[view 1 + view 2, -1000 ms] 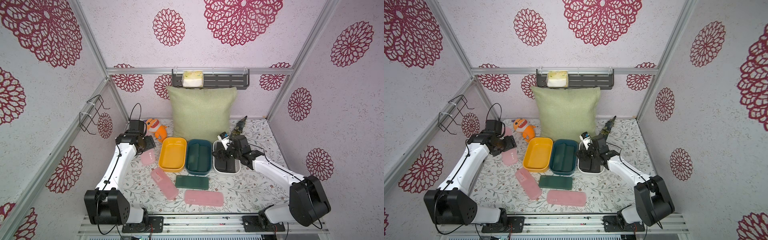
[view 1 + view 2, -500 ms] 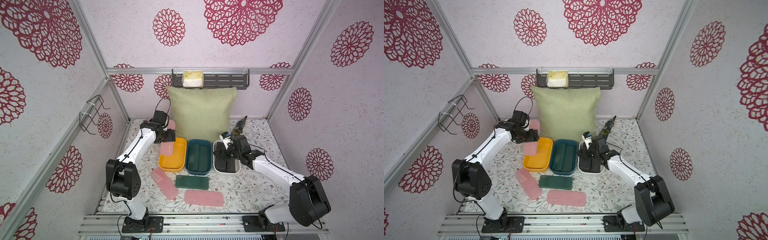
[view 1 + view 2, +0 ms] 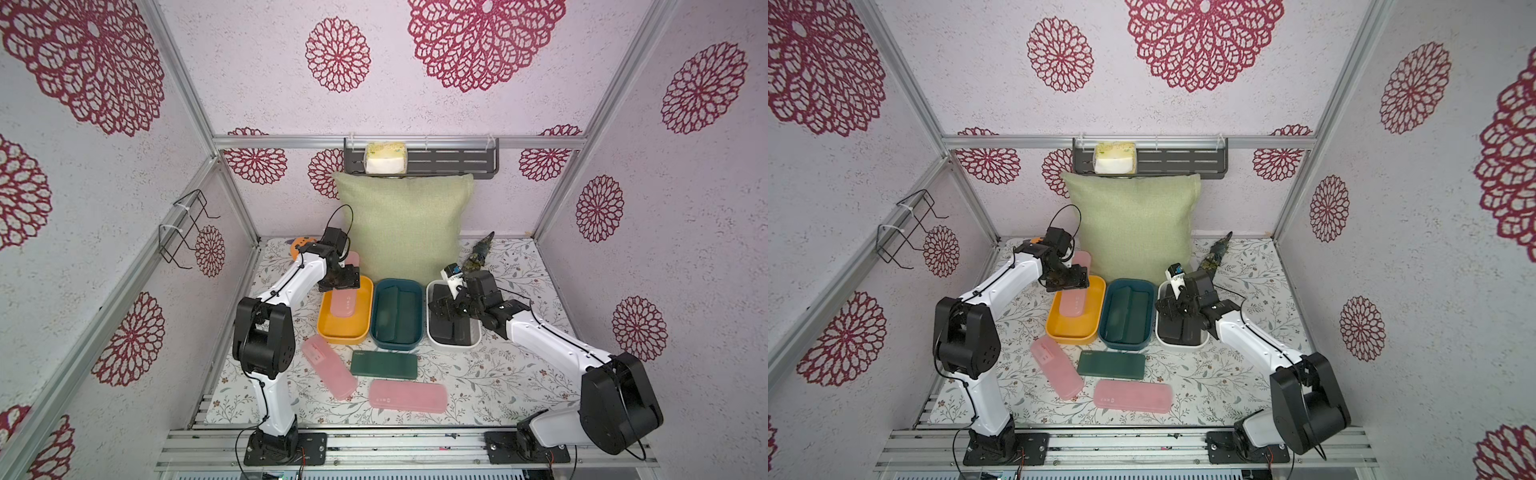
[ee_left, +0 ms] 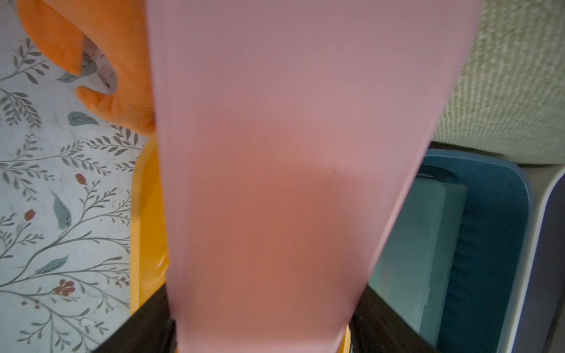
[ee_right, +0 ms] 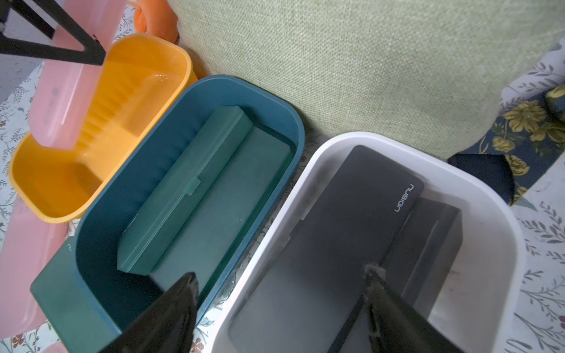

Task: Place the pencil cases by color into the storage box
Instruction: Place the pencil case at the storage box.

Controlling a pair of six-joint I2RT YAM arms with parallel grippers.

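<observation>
My left gripper (image 3: 338, 283) is shut on a translucent pink pencil case (image 3: 345, 306), which it holds tilted, lower end inside the yellow tub (image 3: 338, 336). In the left wrist view this case (image 4: 275, 183) fills the middle, with a dark finger on each side. The teal tub (image 3: 395, 341) holds two green cases (image 5: 195, 195). My right gripper (image 5: 281, 305) hangs open over the white tub (image 3: 455, 344), just above its black cases (image 5: 345, 226). Two pink cases (image 3: 328, 368) (image 3: 408, 396) and a green case (image 3: 383, 364) lie on the mat in front of the tubs.
A green pillow (image 3: 403, 228) stands right behind the tubs. An orange plush toy (image 3: 298, 245) lies at the back left and a folded floral umbrella (image 3: 480, 254) at the back right. A wire rack (image 3: 187, 232) juts from the left wall.
My left arm has swung from the table's left side to the yellow tub, carrying the pink case, whose lower end now dips into the tub. The right arm has barely moved.
</observation>
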